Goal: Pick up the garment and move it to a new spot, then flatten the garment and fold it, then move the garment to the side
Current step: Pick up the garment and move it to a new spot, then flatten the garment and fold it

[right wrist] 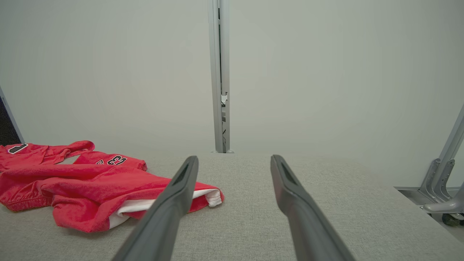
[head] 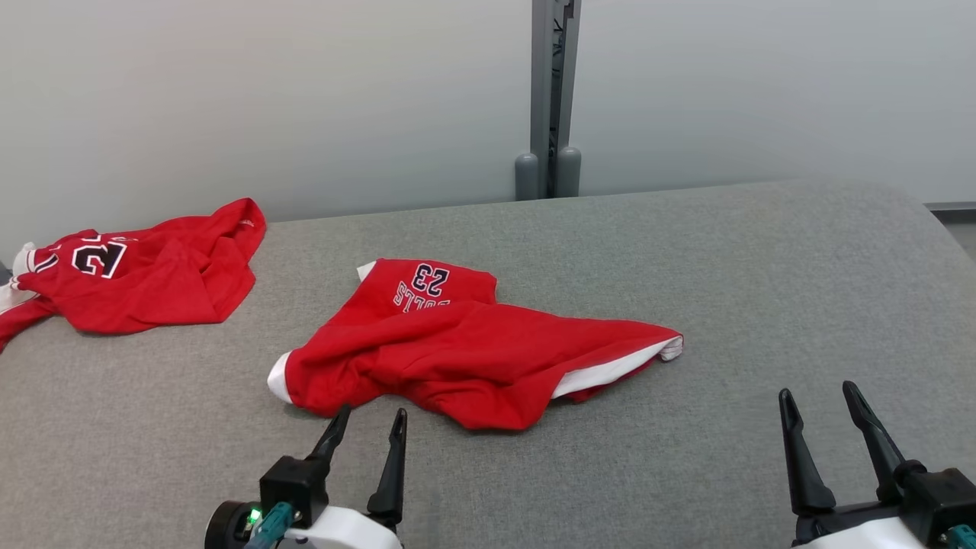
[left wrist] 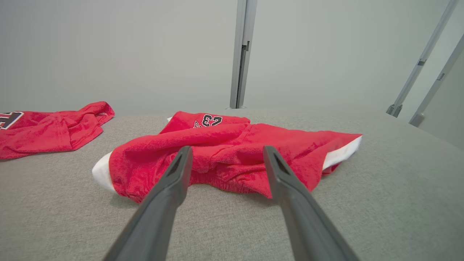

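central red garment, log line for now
central crumpled red fabric garment: on grey table, ungrasped | left gripper: open, by its near edge | right gripper: open, apart

Bright, even light; soft shadows; sharp pictures.

second garment [head: 145, 282] back left, garment [head: 465, 358] centre, left claw [head: 374, 412] before it

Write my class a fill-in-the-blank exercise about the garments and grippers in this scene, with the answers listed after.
1. The crumpled red shorts in the middle bear the number ____.
2. A second red garment lies at the far ____ corner of the grey surface.
3. The left gripper, just in front of the shorts, has its jaws ____.
4. The right gripper holds ____.
Missing words: 23; left; open; nothing.
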Tool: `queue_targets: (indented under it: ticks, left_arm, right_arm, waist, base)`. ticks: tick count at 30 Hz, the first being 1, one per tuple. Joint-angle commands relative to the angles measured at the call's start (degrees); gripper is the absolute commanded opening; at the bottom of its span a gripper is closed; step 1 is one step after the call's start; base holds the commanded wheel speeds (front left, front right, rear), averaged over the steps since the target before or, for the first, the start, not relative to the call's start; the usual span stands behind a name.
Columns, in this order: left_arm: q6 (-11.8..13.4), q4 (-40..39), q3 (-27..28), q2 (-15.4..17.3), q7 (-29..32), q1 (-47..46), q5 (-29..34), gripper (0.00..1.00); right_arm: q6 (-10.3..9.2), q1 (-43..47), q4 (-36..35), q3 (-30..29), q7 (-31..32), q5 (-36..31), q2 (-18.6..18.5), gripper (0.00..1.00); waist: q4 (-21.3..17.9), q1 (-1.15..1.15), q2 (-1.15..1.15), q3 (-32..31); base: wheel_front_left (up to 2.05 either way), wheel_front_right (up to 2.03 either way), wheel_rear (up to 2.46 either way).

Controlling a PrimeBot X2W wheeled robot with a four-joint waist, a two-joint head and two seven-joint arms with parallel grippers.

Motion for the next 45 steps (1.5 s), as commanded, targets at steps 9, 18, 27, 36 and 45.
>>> queue_targets:
  ticks: [9, 18, 27, 36, 45]
  left_arm:
    - [-0.75, -7.16, 9.67, -2.08, -0.28, 9.61, 5.71, 1.00]
    - [-3.56, -7.32, 14.83, -4.65, -0.28, 12.76, 9.25, 1.00]
    - [-5.47, -6.50, 17.07, -5.71, -0.28, 13.18, 11.58, 1.00]
    - [-6.42, -6.13, 18.11, -6.12, -0.28, 12.95, 12.67, 1.00]
    - [-6.91, -5.30, 17.93, -6.20, -0.28, 12.63, 12.75, 1.00]
  right_arm:
    - [0.01, 1.44, 0.32, 0.35, -0.24, 1.34, -0.33, 1.00]
    - [0.01, 1.88, 1.21, 1.28, -0.20, 1.45, -0.34, 1.00]
    - [0.01, 1.82, 1.68, 1.71, -0.20, 1.22, -0.34, 1.00]
    - [0.01, 1.68, 1.83, 1.57, -0.20, 1.27, -0.34, 1.00]
    - [0.01, 1.50, 1.59, 1.63, -0.20, 1.39, -0.34, 1.00]
  waist:
    - [1.66, 0.00, 0.00, -1.73]
    - [1.88, 0.00, 0.00, -2.53]
    - [1.73, 0.00, 0.00, -2.70]
    - [1.87, 0.00, 0.00, -2.71]
    - [1.72, 0.00, 0.00, -2.34]
  base:
    - [0.00, 0.00, 0.00]
    - [0.00, 0.00, 0.00]
    - [0.00, 0.00, 0.00]
    - [0.00, 0.00, 0.00]
    - [0.00, 0.00, 0.00]
